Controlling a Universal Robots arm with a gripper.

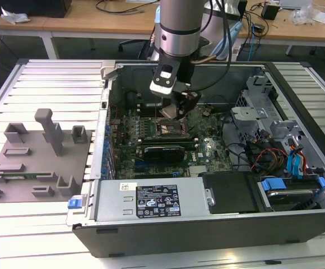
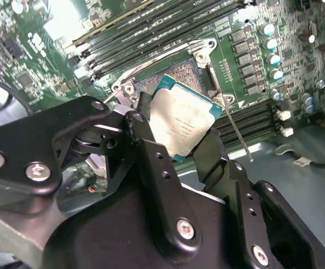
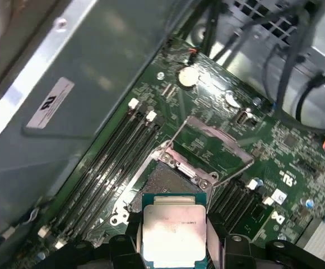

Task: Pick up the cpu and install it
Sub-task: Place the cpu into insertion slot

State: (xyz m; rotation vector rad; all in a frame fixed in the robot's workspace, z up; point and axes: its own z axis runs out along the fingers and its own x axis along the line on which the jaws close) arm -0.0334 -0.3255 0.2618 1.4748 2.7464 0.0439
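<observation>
My gripper (image 2: 178, 133) is shut on the cpu (image 2: 182, 119), a flat square chip with a silvery top and a thin teal rim. A black finger (image 2: 142, 120) presses on each of two opposite edges. The cpu (image 3: 173, 232) hangs tilted just above the open socket (image 3: 163, 180) on the green motherboard, whose pin field shows beyond the chip. The socket's load plate (image 3: 213, 147) stands flipped open and its lever (image 2: 236, 131) is raised. In the exterior view the gripper (image 1: 176, 110) reaches down into the open computer case, right over the socket (image 1: 171, 130).
Memory slots (image 3: 109, 168) run beside the socket and an expansion card (image 1: 163, 151) lies in front of it. The power supply (image 1: 151, 203), drive cage (image 1: 263, 120) and cables (image 1: 274, 157) crowd the case. A grey fixture block (image 1: 39, 154) sits at the exterior view's left.
</observation>
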